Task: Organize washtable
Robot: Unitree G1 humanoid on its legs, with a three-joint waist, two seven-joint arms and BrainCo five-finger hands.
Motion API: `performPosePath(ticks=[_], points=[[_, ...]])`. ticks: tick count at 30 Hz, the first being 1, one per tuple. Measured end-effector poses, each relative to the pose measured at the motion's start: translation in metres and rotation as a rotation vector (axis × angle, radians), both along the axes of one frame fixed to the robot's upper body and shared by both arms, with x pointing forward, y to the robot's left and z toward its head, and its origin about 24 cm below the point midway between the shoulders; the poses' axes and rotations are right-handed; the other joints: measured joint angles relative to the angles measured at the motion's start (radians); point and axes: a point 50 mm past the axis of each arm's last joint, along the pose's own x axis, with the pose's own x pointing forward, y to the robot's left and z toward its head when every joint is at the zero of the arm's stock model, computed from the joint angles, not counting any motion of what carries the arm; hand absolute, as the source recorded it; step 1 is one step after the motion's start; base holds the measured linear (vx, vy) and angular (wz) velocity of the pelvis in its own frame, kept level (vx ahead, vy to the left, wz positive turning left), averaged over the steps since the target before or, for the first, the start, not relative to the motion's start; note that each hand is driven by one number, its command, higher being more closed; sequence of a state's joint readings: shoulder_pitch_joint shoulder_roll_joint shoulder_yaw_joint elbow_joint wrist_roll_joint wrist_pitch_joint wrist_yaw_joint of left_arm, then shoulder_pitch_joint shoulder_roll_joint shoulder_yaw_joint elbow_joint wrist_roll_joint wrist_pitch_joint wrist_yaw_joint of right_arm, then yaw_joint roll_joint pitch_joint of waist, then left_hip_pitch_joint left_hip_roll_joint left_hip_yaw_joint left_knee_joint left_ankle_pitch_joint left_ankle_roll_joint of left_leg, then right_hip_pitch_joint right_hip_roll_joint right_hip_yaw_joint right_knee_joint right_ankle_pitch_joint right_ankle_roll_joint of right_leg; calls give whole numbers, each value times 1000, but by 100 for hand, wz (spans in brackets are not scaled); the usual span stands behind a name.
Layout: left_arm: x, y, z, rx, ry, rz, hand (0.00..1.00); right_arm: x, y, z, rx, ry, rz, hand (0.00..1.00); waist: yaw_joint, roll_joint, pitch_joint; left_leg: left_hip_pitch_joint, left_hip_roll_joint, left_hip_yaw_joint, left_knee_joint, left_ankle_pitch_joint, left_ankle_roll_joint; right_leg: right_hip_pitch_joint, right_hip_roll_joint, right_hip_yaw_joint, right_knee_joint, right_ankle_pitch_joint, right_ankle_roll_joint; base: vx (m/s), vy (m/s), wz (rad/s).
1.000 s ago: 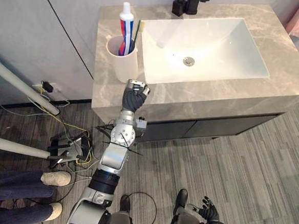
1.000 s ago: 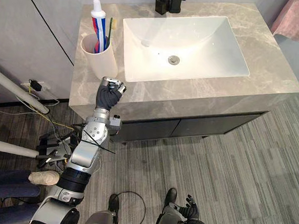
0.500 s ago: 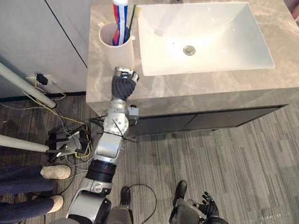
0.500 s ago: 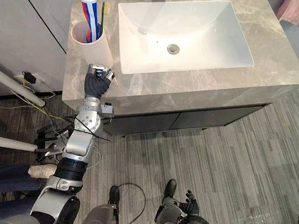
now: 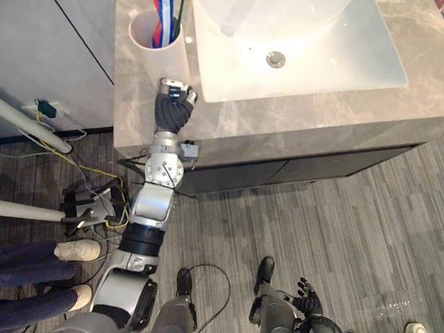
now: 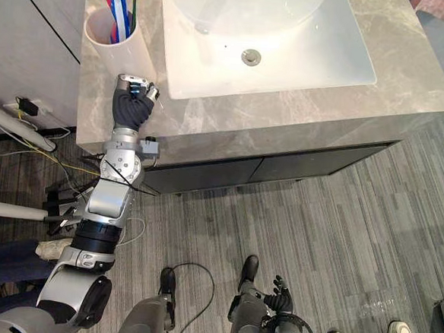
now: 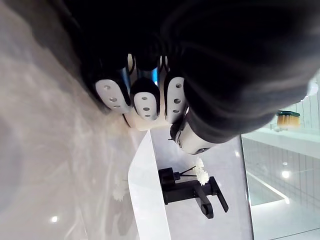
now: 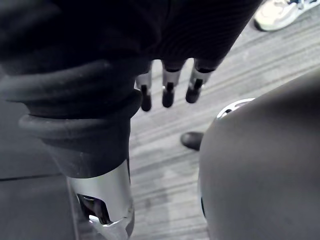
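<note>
Faucet (image 7: 192,192) shows beyond left robot hand (image 5: 170,109), curled empty near cup (image 5: 157,59); right robot hand (image 5: 304,298) hangs loose-fingered.

Curled robot hand (image 7: 145,98), countertop (image 7: 50,175), black faucet (image 7: 192,193)

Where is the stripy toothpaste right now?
The toothpaste stands in the white cup on the left side of the counter, next to the sink. The left hand is just in front of the cup.
</note>
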State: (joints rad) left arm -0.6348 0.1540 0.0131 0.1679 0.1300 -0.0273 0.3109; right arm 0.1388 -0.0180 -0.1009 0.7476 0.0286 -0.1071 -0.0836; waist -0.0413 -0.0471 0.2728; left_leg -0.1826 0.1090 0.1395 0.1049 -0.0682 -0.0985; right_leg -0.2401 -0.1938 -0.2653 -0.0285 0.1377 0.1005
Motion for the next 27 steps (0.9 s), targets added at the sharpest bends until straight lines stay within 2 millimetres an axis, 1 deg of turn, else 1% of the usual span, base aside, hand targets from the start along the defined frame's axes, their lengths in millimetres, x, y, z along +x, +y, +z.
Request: performPosePath(ticks=[3, 9, 11, 14, 20, 21, 23, 25, 27], points=[[1, 2, 6, 10, -17, 8, 100, 3, 0, 1, 0, -9, 3, 0, -1, -2, 16, 1, 0, 0, 1, 0, 0, -2, 0, 3, 4, 0, -1, -3, -1, -1], [4, 14, 17, 9, -51, 62, 100, 8, 0, 4, -4, -25, 10, 0, -4, -4, 36, -9, 0, 5, 1, 0, 0, -21, 1, 17, 6, 8, -7, -28, 5, -5], [6, 19, 27, 21, -73, 77, 100, 11, -1, 6, -11, -39, 19, 0, -5, -5, 46, -19, 0, 5, 6, 0, 0, -31, 2, 19, 4, 15, -8, -17, 2, -2], [10, 24, 33, 9, -75, 95, 100, 13, 0, 8, -20, -46, 48, 0, -8, -9, 55, -22, 0, 5, 8, 0, 0, -32, 2, 20, 4, 16, -9, 0, 0, 0], [12, 28, 44, 11, -100, 103, 100, 16, -1, 9, -22, -58, 49, 0, -9, -14, 71, -41, 0, 4, 17, 1, 0, -47, 3, 24, -4, 27, -13, -30, 1, -2], [13, 29, 49, 11, -109, 105, 100, 17, -2, 10, -20, -62, 47, 0, -9, -16, 78, -46, 0, 4, 18, 1, -1, -48, 3, 24, -9, 30, -17, -80, -2, 0], [14, 29, 58, 12, -130, 106, 100, 18, -1, 10, -20, -69, 46, 0, -7, -22, 84, -62, -1, 2, 18, 4, -6, -66, 3, 27, -11, 34, -12, -81, -5, -1], [15, 33, 71, 17, -153, 114, 100, 21, -1, 12, -15, -85, 44, 0, -8, -35, 104, -71, -2, 1, 16, 13, -17, -79, 4, 40, -11, 43, -9, -77, -17, -5], [17, 35, 81, 14, -164, 116, 100, 23, -2, 14, -19, -100, 44, 0, -12, -38, 117, -82, -5, -2, 13, 18, -22, -87, 5, 48, -13, 46, -5, -102, -19, 2]])
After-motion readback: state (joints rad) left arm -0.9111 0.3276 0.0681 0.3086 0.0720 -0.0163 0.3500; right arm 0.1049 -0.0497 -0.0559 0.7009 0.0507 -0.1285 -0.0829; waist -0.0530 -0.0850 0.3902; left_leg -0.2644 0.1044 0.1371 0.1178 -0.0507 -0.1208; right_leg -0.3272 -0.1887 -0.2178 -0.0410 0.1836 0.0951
